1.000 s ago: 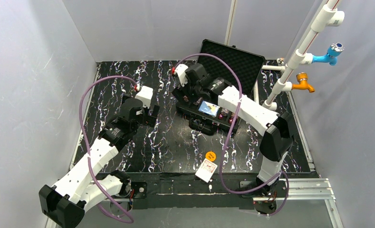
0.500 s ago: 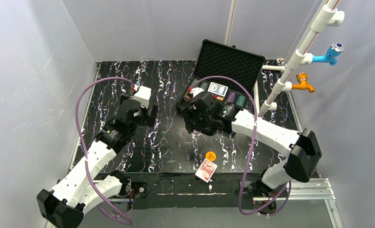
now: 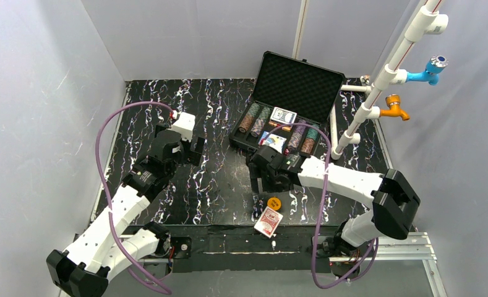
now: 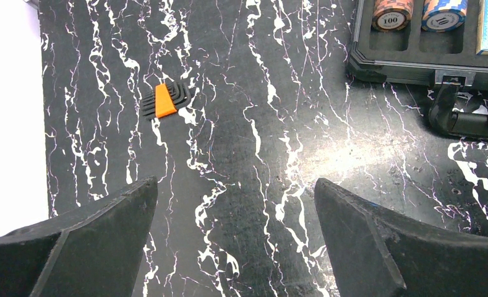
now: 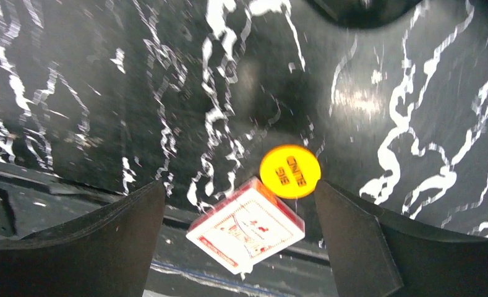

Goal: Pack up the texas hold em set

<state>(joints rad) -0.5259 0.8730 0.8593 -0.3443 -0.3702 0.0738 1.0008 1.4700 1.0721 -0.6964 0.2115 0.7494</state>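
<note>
The black case [image 3: 300, 77] stands open at the back right, its lid propped up and foam-lined. Its tray holds stacks of chips [image 3: 253, 117] and a blue card deck [image 3: 283, 116]. An orange round disc [image 3: 274, 203] marked BIG BLIND [image 5: 289, 171] lies near the table's front edge. A red card deck [image 3: 268, 221] sits just in front of it and hangs over that edge [image 5: 247, 224]. My right gripper [image 3: 258, 182] hovers open above the disc and the red deck, touching neither [image 5: 240, 189]. My left gripper [image 3: 190, 148] is open over bare table, left of the case [image 4: 236, 185].
A small orange-and-black hex key set [image 4: 164, 101] lies on the marbled table ahead of my left gripper. The case's near corner [image 4: 414, 59] shows two chip stacks [image 4: 393, 12]. A white pipe frame with a blue tap [image 3: 436, 65] and an orange tap [image 3: 396, 111] stands at the right.
My right arm has pulled back from over the case toward the front edge, ending above the orange disc and red deck. The left arm has barely shifted.
</note>
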